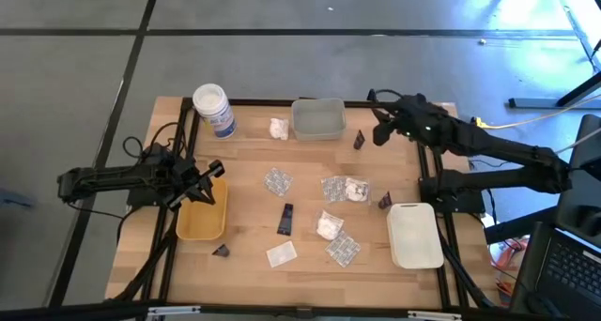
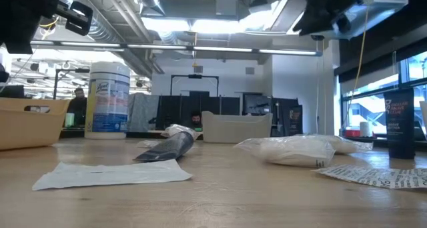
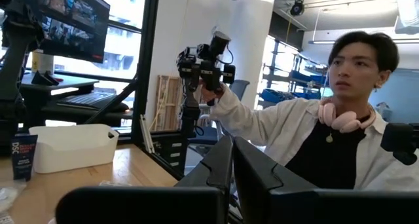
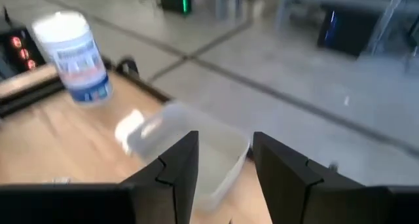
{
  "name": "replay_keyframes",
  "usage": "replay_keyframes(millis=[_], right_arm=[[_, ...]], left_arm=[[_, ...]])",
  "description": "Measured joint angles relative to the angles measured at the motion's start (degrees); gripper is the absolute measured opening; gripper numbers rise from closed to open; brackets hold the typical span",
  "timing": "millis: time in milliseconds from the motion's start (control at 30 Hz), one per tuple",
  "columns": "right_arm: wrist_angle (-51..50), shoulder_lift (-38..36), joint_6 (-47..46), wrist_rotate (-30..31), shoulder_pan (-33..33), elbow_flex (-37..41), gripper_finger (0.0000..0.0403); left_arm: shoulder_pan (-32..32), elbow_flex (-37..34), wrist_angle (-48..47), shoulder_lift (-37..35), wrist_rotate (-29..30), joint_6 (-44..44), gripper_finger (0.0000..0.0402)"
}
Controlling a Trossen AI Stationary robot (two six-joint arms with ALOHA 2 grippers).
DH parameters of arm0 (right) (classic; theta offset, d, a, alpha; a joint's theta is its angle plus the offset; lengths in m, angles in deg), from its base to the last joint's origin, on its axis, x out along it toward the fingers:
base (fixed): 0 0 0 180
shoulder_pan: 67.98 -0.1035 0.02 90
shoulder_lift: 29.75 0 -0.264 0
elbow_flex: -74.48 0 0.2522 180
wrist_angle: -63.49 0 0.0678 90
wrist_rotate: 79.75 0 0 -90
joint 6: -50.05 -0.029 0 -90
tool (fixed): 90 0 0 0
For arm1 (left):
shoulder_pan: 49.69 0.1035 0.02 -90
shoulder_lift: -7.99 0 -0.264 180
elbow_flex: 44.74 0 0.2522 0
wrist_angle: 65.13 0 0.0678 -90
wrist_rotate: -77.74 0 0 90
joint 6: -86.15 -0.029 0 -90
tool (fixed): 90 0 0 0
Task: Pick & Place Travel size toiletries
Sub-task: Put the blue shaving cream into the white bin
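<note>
Polished grey concrete floor surrounds a pale wooden tabletop (image 1: 244,246) where two dark arms are raised clear of scattered travel toiletries. At the left edge, the left hand (image 1: 212,171) hangs above the far end of a yellow plastic tray (image 1: 200,222), its fingers pressed together on nothing. At the far right corner, the right hand (image 1: 379,131) hovers beside a clear rectangular plastic tray (image 1: 317,120), its fingers (image 4: 175,168) standing apart and empty.

Nearest that hand, a small dark wedge-shaped packet (image 1: 359,139) stands just right of the clear tray, and a lumpy white packet (image 1: 278,128) lies just left of it. A big white jar with a blue label (image 1: 214,109) stands at the far left. Mid-table lie a clear crinkly blister pack (image 1: 277,181), a second blister pack with a white lumpy packet against it (image 1: 346,190), and a dark flat tube (image 1: 285,219). Nearer the front edge sit another white lumpy packet (image 1: 328,226), a third blister pack (image 1: 343,250) and a flat white square sachet (image 1: 281,254). One more dark wedge (image 1: 221,251) rests near the yellow tray, another (image 1: 384,201) beside a white rectangular tray (image 1: 414,235) at the right.

Beyond the table, a person in a white shirt with pink headphones (image 3: 327,139) reaches an arm out.
</note>
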Motion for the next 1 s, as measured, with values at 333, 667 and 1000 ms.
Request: replay_keyframes(millis=[333, 667, 1000], right_arm=[[-8.89, 9.23, -11.91, -6.46, 2.97, -0.63, 0.0148], [-9.75, 18.60, -17.78, -7.90, 4.09, -0.63, 0.0130], [-10.03, 23.67, -18.20, -10.82, 5.92, -0.63, 0.0126]], left_arm=[[0.00, 0.00, -0.02, 0.00, -0.09, 0.00, 0.0011], [0.00, 0.01, -0.02, -0.01, -0.09, -0.02, 0.0011], [0.00, 0.00, -0.02, -0.01, -0.09, 0.00, 0.0011]])
